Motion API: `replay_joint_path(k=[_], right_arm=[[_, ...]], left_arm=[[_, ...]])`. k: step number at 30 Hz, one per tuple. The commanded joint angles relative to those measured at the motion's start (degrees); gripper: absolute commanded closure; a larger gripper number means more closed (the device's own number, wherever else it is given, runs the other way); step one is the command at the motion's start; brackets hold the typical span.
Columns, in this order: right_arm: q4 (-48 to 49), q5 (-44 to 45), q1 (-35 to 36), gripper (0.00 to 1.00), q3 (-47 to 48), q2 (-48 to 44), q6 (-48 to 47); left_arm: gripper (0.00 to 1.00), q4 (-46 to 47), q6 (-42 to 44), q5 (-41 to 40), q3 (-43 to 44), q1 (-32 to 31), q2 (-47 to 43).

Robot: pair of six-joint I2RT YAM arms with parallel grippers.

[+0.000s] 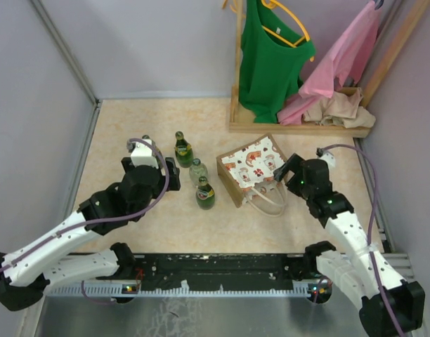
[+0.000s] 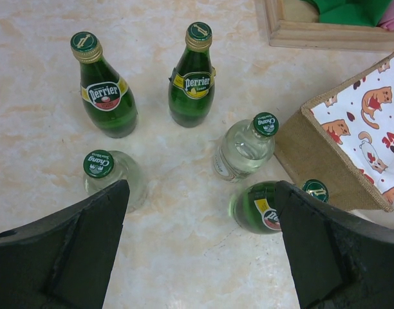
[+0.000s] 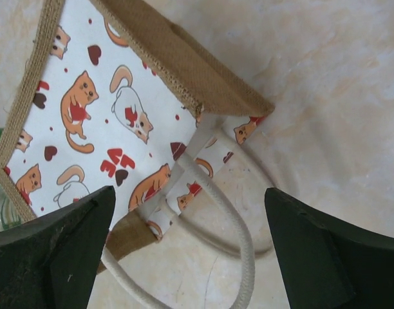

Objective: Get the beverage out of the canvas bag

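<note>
We find bottles (image 2: pixel 192 80) crowding the left flank of the canvas bag (image 1: pixel 251 168) — one just beside it; bare table (image 1: pixel 222 228) open around its handles (image 1: pixel 270 201), wooden rack (image 1: pixel 299 127) close behind.

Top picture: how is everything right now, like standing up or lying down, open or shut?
canvas bag: lying on its side, cat panel up, one handle on the table, the other sticking out above it.
Perrier bottles: both upright, capped.
Chang bottles: both upright, capped.
green bottle beside the bag: upright, capped.
green shirt: hanging up.
left hand: open, empty.
right hand: open, empty.
</note>
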Motion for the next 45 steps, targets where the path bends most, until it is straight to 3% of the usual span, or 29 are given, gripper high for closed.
replay_joint_path(k=[1, 11, 18, 29, 31, 34, 35, 40, 45], right_arm=[[3.6, -5.5, -0.2, 0.01, -0.8, -1.1, 2.4], [16.1, -8.8, -0.2, 0.01, -7.1, 3.0, 6.5], [35.2, -11.7, -0.2, 0.03, -12.5, 10.2, 10.7], [51.3, -10.0, -0.2, 0.4, -10.9, 14.4, 10.6], [53.7, -10.4, -0.3, 0.56, -10.0, 15.8, 10.4], [54.1, -11.5, -0.2, 0.94, -7.9, 17.5, 10.1], [53.5, -11.9, -0.3, 1.0, -6.8, 17.9, 9.6], [48.8, -11.5, -0.2, 1.0, -1.4, 15.4, 4.1], [31.1, -4.3, -0.3, 1.0, 11.2, 10.5, -6.8]], left_arm=[[0.01, 1.9, 0.9, 1.1, 0.8, 0.1, 0.7], [0.01, 2.8, 0.7, 2.3, 0.5, 0.1, 1.5], [0.0, 1.8, 0.1, 2.4, 0.7, 0.1, 1.8], [0.01, -0.3, -1.4, 2.0, 0.8, 0.1, 2.5], [0.01, -0.3, -1.5, 1.9, 0.8, 0.1, 2.6], [0.01, -0.4, -1.4, 1.7, 0.9, 0.1, 2.7], [0.01, -0.4, -1.4, 1.6, 1.0, 0.1, 2.8], [0.01, 0.2, -0.7, 1.2, 1.1, 0.2, 3.0], [0.01, 1.8, -0.3, 1.7, 0.3, 0.1, 3.2]])
